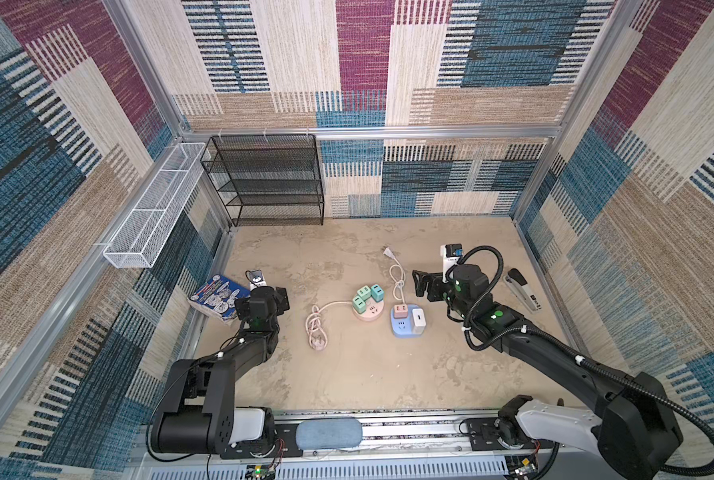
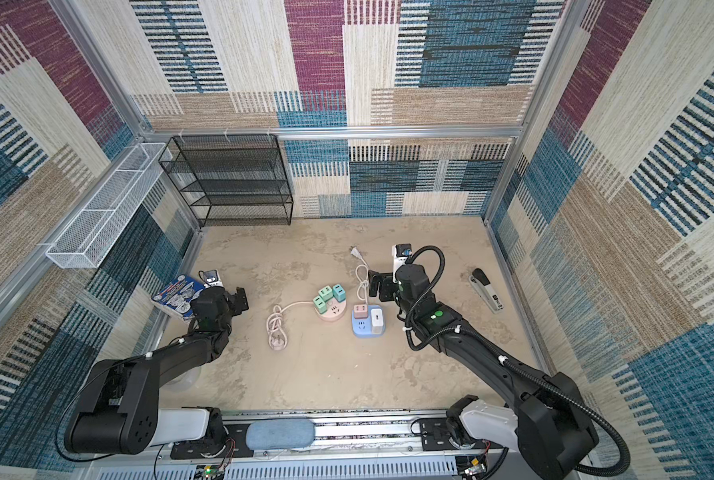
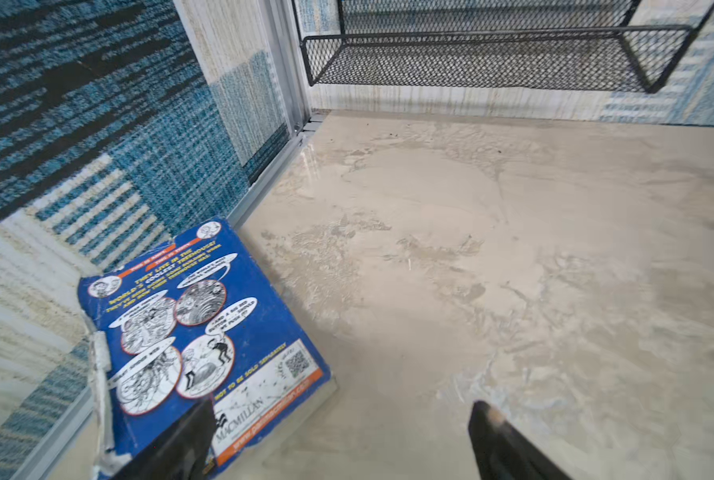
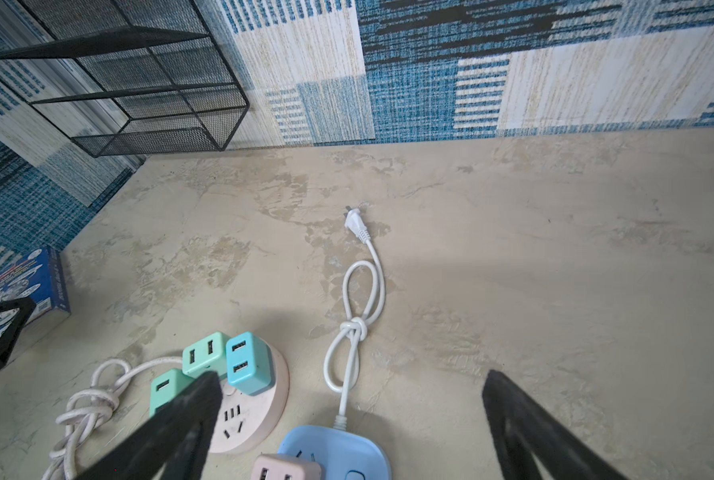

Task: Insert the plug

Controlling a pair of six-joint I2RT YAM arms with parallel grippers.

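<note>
— Looking for the plug first?
— Finding the white plug lying loose toward the back of the bench, trailing a knotted cord down to the blue block. Probably waiting there for pickup; also spotting a pink plug loose, left of the round pink socket, so hesitating between the two.
— Gripping anything?
— Gripping nothing. Seeing the right tool spread wide and empty, hovering near the cord and blue block, seemingly lining up a grasp. Seeing the left tool apart and empty too, near the book, likely parking out of the way.
— And around?
— Working over a mottled beige surface, boxed in by patchwork carpet walls, with a black mesh shelf at the back, a white basket on the left wall, a stapler off right.
</note>
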